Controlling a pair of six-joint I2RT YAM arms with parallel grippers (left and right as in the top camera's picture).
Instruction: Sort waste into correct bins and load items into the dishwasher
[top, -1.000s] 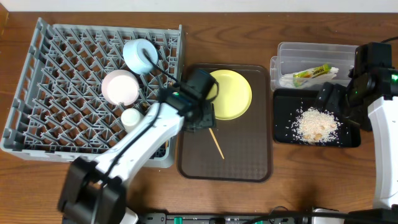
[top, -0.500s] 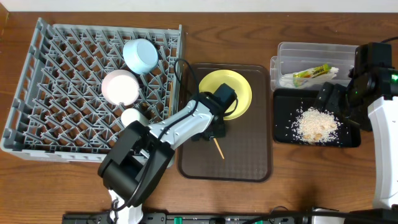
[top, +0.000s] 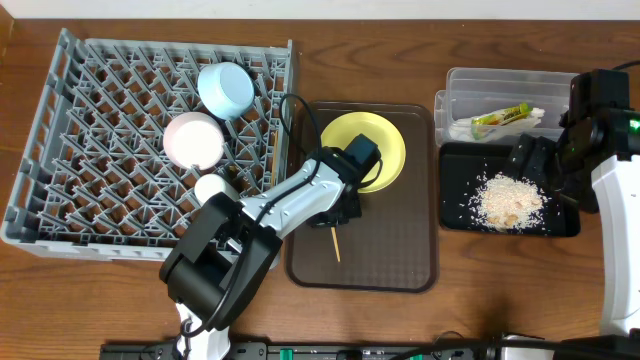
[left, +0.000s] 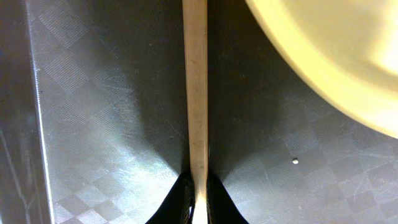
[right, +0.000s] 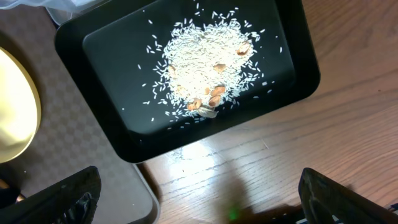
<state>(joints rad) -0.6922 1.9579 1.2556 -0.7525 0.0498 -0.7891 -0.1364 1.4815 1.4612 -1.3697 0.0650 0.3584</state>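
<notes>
Chopstick (left: 195, 93) pinched in left hand (left: 198, 194) — over brown tray (left: 93, 124); right hand (right: 199, 202) spread wide.

- Table (top: 500, 290): brown wood with visible grain.
- Far edge: a pale strip (top: 400, 8) runs beyond the tabletop.
- Light: a soft white glare (right: 205, 155) on the wood.

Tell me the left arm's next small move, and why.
Probably lift straight up a little. The left gripper looks pinched shut on the chopstick, which runs along the brown tray close beside the yellow plate; raising it first should clear the plate before carrying it to the dish rack.
</notes>
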